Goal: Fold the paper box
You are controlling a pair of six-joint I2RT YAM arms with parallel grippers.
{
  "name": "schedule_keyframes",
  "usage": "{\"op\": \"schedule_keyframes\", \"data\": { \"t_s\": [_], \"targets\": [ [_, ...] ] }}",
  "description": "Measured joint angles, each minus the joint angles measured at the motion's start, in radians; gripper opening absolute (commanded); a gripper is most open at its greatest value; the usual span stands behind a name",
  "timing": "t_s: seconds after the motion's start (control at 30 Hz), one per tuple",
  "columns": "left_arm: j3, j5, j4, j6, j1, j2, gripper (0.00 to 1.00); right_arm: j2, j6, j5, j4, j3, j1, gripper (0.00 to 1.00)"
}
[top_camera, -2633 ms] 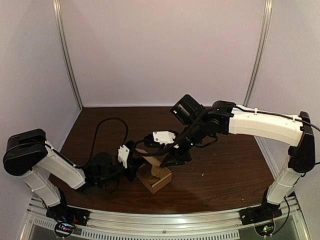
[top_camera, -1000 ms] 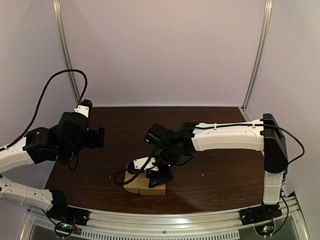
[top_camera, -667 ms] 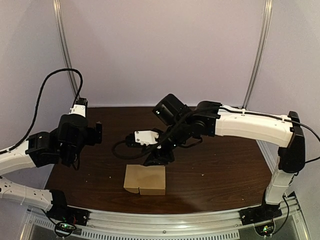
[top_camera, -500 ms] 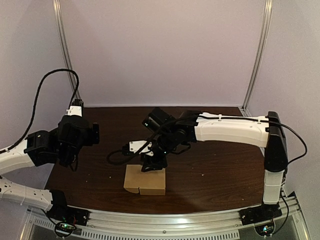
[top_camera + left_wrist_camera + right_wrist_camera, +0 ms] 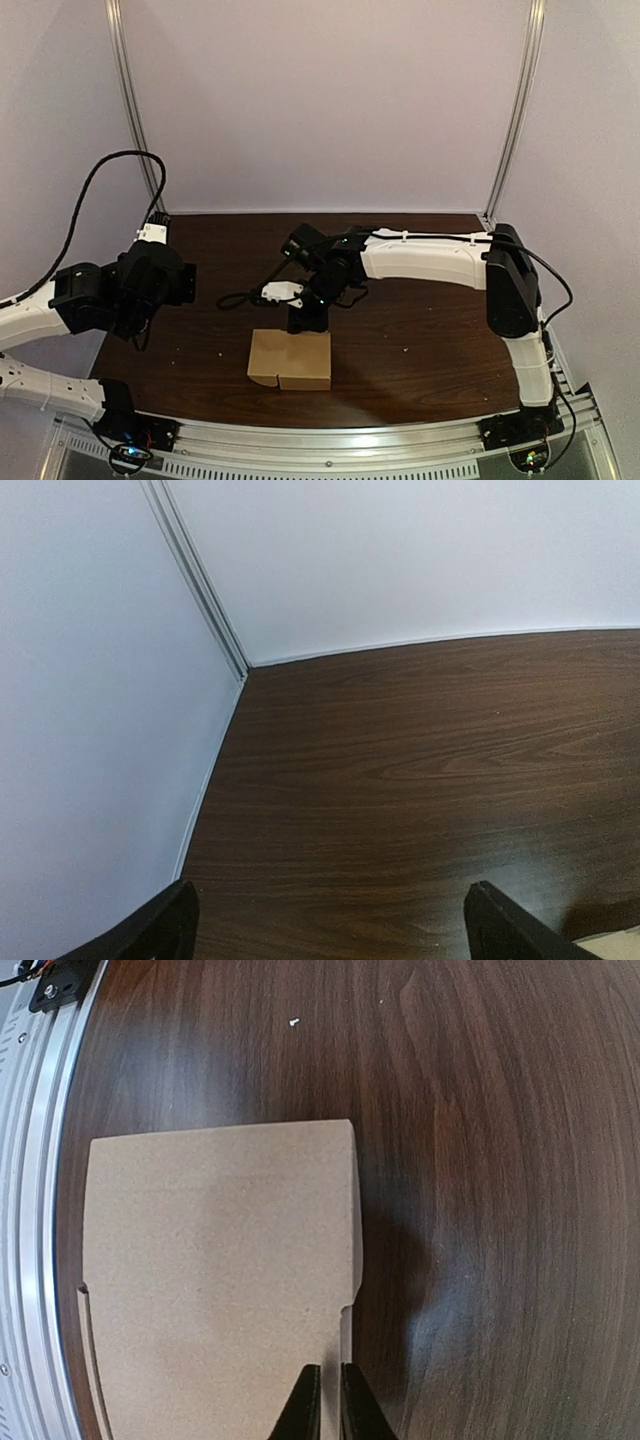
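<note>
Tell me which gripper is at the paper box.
The right gripper: its nearly closed fingers sit at the paper box's far edge. The left gripper hangs open off to the left, over the table.

Top view overlooks table (image 5: 450, 345); right wrist close over box (image 5: 220, 1280), shared; left wrist faces corner (image 5: 245, 670).

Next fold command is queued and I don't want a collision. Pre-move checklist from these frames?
1. Flaps of the paper box down, top flat: ok.
2. Box wholly on the table: ok.
3. The left gripper open, nothing between its fingers: ok.
4. The left gripper well away from the box: ok.
5. The right gripper nearly shut, over the box's edge: ok.
6. The right gripper touching the box: cannot tell.
</note>
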Motion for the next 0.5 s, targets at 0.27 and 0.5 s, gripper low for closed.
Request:
{"op": "schedule_keyframes", "data": {
  "t_s": [0.27, 0.5],
  "targets": [
    [-0.004, 0.008, 0.002, 0.002, 0.0, 0.035, 0.95, 0.003, 0.013, -0.016, -0.008, 0.0, 0.005, 0.08],
    [-0.014, 0.019, 0.006, -0.018, 0.0, 0.039, 0.95, 0.026, 0.014, -0.015, -0.011, 0.023, 0.01, 0.07]
  ]
}}
